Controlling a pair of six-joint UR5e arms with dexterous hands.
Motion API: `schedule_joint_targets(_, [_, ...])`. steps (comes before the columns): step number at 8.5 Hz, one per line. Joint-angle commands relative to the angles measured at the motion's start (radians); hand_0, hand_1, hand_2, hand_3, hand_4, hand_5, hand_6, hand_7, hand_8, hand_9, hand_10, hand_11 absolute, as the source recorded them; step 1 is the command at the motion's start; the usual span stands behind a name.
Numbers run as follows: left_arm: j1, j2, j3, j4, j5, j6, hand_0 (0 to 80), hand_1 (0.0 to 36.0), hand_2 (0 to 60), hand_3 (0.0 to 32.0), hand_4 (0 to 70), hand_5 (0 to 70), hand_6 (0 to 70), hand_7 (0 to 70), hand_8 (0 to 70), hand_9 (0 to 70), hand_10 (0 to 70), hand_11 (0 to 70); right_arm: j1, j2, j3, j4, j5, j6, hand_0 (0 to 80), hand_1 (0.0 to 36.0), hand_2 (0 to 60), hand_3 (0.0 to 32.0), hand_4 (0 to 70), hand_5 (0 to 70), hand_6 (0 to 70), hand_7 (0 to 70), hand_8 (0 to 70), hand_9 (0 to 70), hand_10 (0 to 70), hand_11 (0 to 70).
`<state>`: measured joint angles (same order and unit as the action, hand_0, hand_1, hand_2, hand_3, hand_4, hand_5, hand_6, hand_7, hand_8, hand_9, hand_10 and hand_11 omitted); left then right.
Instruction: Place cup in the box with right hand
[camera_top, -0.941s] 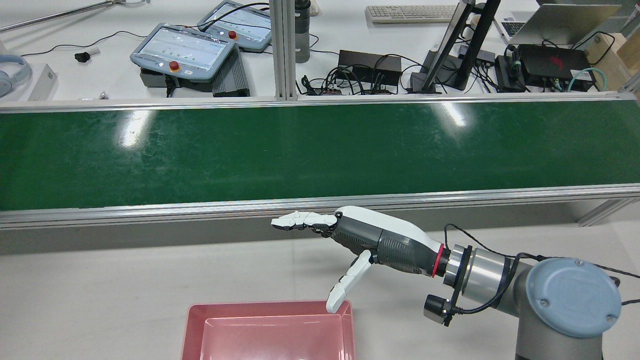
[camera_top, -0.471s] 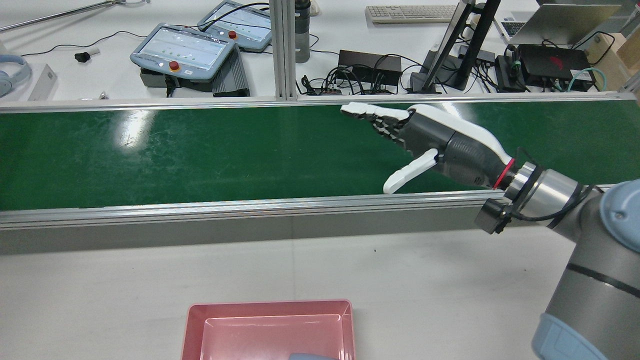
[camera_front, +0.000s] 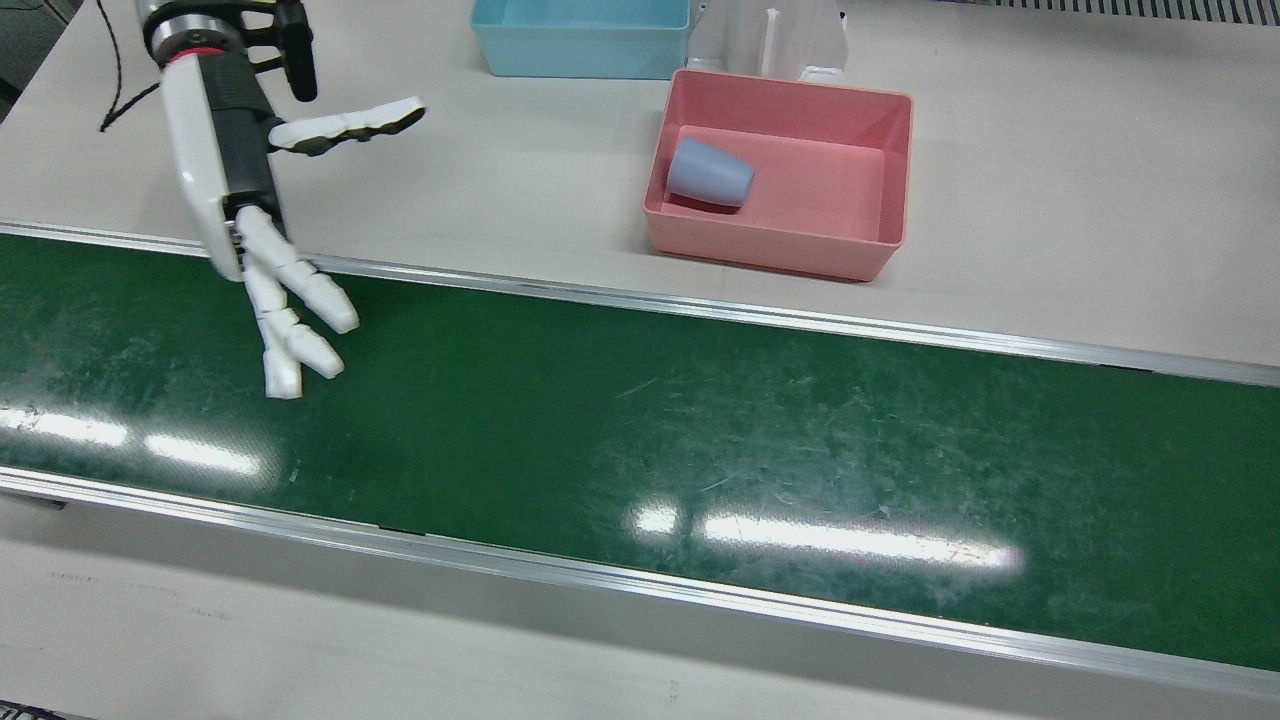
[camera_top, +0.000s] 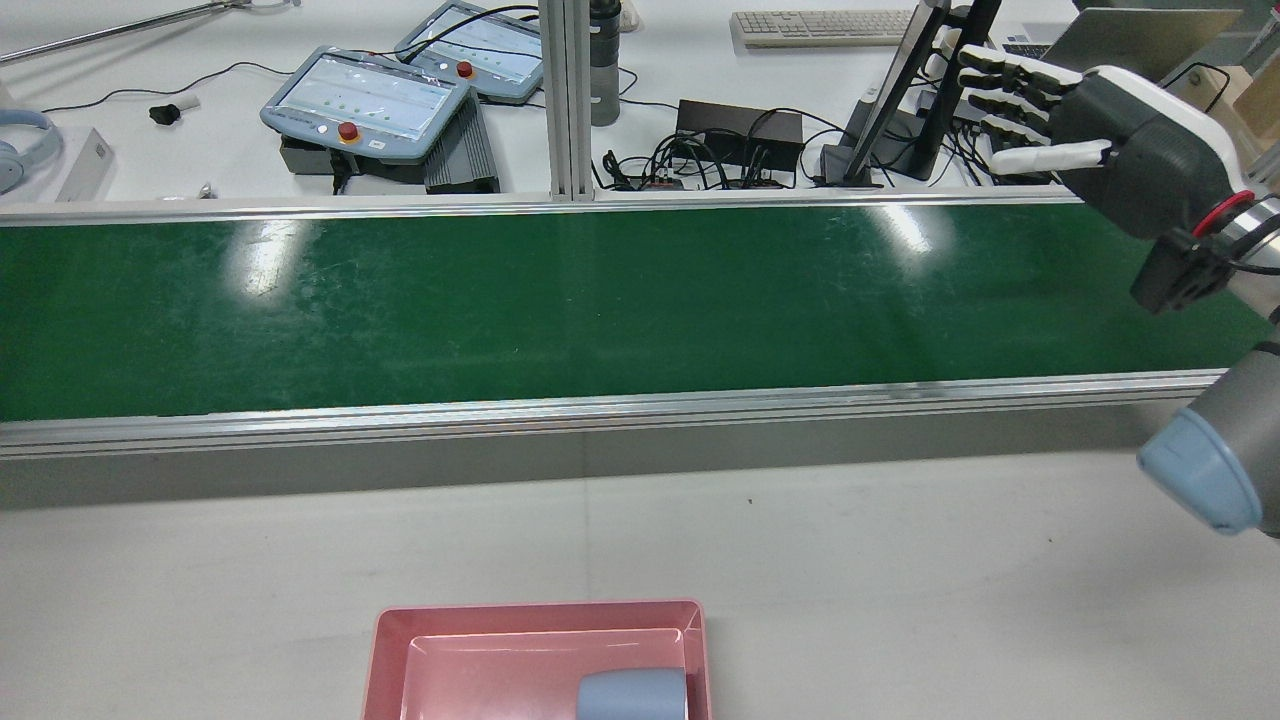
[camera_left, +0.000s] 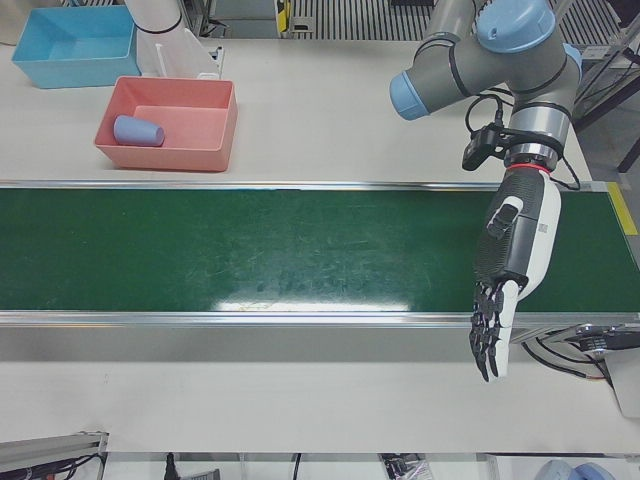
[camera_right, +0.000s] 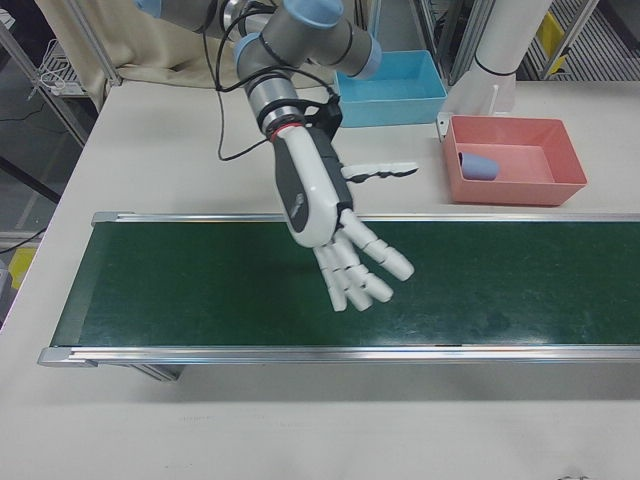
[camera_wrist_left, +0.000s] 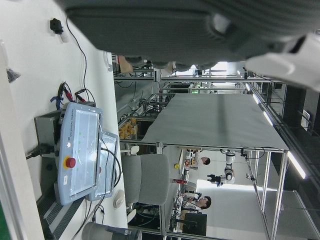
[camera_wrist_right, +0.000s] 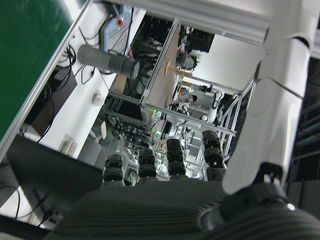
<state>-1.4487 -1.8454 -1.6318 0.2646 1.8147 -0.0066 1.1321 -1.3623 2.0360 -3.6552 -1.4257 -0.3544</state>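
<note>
Front view: the blue-grey cup (camera_front: 708, 172) lies on its side inside the pink box (camera_front: 895, 180), near the box's left wall, so by my judgement the placing itself is done and only the withdrawal of the arm is left. The right hand (camera_front: 235, 170) hangs over the far edge of the green conveyor belt (camera_front: 700, 420) at the view's left, fingers spread, holding nothing. A light blue bin (camera_front: 580, 62) stands at the table's far edge.

Rear view: the right hand (camera_top: 1110, 140) is high at the right edge, above the belt's far rail, fingers apart and empty. The cup (camera_top: 632, 695) shows at the bottom edge, inside the box (camera_top: 390, 650). Beyond the belt a white bench carries two teach pendants (camera_top: 365, 100), a keyboard, a monitor stand and cables.

Left-front view: the left hand (camera_left: 515, 260) points down over the belt's right end, past its front rail, fingers straight and slightly apart, empty. Cup (camera_left: 138, 131) and box (camera_left: 215, 130) sit on the table's far left.

Right-front view: the right hand (camera_right: 335, 225) is spread over the belt; the cup (camera_right: 478, 165) rests in the box (camera_right: 560, 190).

Hand views: both look out at a workshop with frames and benches; no cup is in either.
</note>
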Motion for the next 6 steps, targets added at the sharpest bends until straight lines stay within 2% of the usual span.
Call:
schedule_joint_targets(1, [0.001,0.000,0.010,-0.004,0.000,-0.001,0.0,0.0,0.0,0.0,0.0,0.0,0.0,0.0,0.0,0.0,0.0,0.0,0.116,-0.004,-0.160,0.095,0.002,0.052,49.8,19.3,4.1,0.0,0.0,6.1,4.9,12.7,4.2,9.1,1.7,4.6])
schedule_joint_targets(2, [-0.001,0.002,0.010,-0.004,0.000,-0.001,0.0,0.0,0.0,0.0,0.0,0.0,0.0,0.0,0.0,0.0,0.0,0.0,0.121,-0.004,-0.167,0.098,0.007,0.051,51.3,21.4,4.4,0.0,0.0,6.3,3.3,5.1,1.5,4.2,0.0,1.6])
schedule_joint_targets(3, [-0.001,0.002,0.012,-0.004,0.000,-0.001,0.0,0.0,0.0,0.0,0.0,0.0,0.0,0.0,0.0,0.0,0.0,0.0,0.120,-0.003,-0.193,0.101,0.034,0.057,52.3,22.7,4.3,0.0,0.0,6.5,2.0,0.3,0.1,2.1,0.0,0.0])
schedule_joint_targets(4, [-0.001,0.002,0.012,-0.005,0.000,-0.001,0.0,0.0,0.0,0.0,0.0,0.0,0.0,0.0,0.0,0.0,0.0,0.0,0.118,0.002,-0.206,0.107,0.040,0.060,52.8,22.4,2.6,0.0,0.0,6.2,0.0,0.0,0.0,0.0,0.0,0.0])
schedule_joint_targets(5, [-0.001,0.002,0.012,-0.004,0.000,-0.001,0.0,0.0,0.0,0.0,0.0,0.0,0.0,0.0,0.0,0.0,0.0,0.0,0.121,-0.010,-0.204,0.130,0.039,0.060,52.0,23.4,6.4,0.0,0.0,6.0,0.0,0.0,0.0,0.0,0.0,0.0])
schedule_joint_targets(6, [-0.001,0.002,0.012,-0.005,0.000,-0.001,0.0,0.0,0.0,0.0,0.0,0.0,0.0,0.0,0.0,0.0,0.0,0.0,0.123,-0.047,-0.192,0.136,0.036,0.061,52.4,23.6,6.2,0.0,0.0,6.1,0.0,0.0,0.0,0.0,0.0,0.0])
